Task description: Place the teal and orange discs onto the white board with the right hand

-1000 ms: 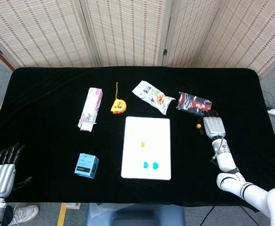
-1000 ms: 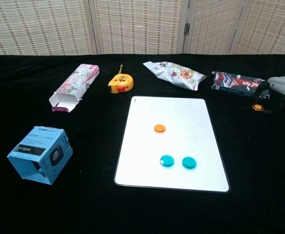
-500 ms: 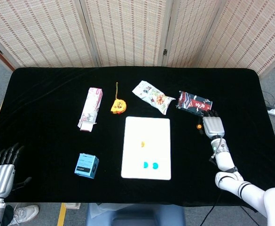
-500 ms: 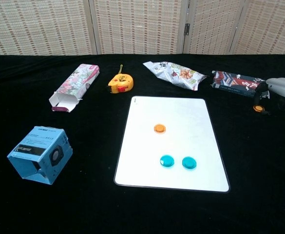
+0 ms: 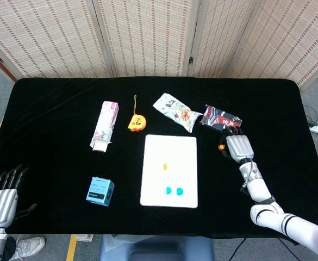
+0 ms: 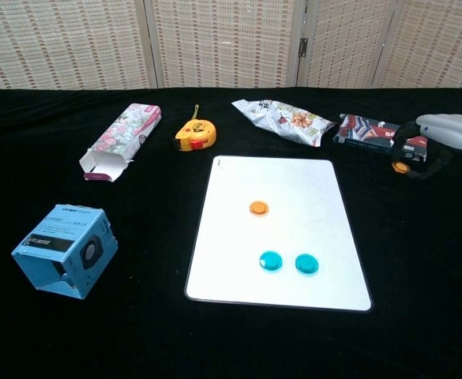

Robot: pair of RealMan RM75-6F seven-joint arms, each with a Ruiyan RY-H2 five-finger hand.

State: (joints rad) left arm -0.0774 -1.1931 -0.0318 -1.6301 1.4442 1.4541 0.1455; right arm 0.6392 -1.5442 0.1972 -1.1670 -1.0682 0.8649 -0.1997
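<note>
Right hand [image 6: 440, 138] pinches orange disc [image 6: 401, 167] — beside white board [image 6: 294, 276].

Glossy white board [image 6: 309, 229], matt black cloth [image 6: 136, 316]

Right hand [image 6: 436, 138] pinching, fingers curled; left hand [image 5: 0, 202] idle, spread.

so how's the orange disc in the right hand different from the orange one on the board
The orange disc in the right hand is pinched at the fingertips of the right hand, clear of the white board; the orange disc on the board lies flat and untouched. The held one is partly hidden by fingers; the other shows whole. Both are small, round and orange.
</note>
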